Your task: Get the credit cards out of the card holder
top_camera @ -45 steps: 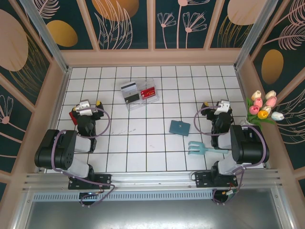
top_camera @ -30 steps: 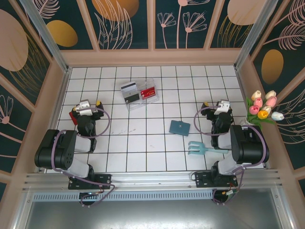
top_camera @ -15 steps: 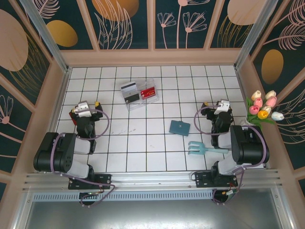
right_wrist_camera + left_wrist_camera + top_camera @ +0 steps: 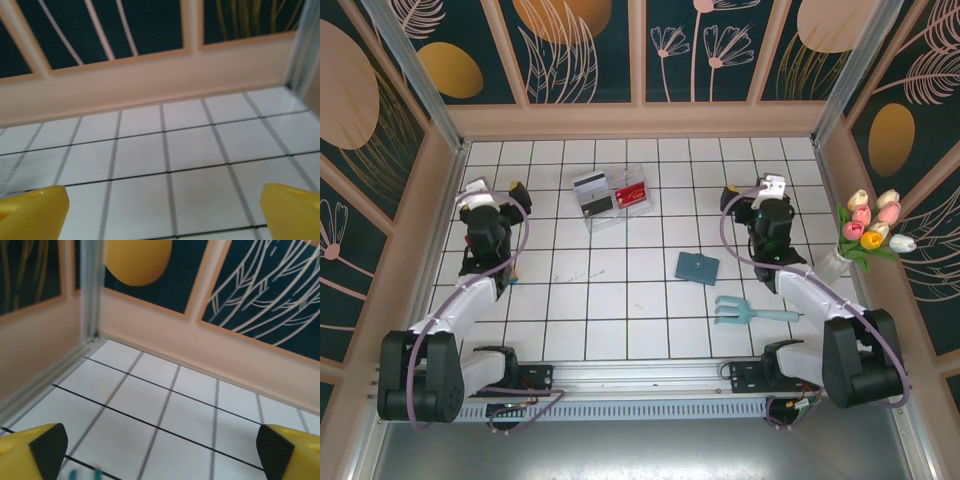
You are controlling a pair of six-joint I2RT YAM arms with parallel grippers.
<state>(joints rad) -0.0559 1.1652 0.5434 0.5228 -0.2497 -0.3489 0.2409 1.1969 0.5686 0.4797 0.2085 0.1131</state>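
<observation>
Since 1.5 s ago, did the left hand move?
Yes. The left hand went up the view toward the back wall, now level with the clear tray.

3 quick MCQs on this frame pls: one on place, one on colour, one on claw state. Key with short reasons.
1. Relative to the clear tray, the card holder lies:
A) inside it
B) on the tiles, nearer the arms and to its right
C) propped against its far rim

2. The right-hand credit card in the tray is:
A) green
B) red
C) yellow

3. The left claw and right claw are:
A) both open, holding nothing
B) both shut
C) each shut on a card

Key:
1 B, the holder sits on bare tiles apart from the tray.
2 B, its red face shows from above.
3 A, each wrist view shows fingers wide apart over tiles.
</observation>
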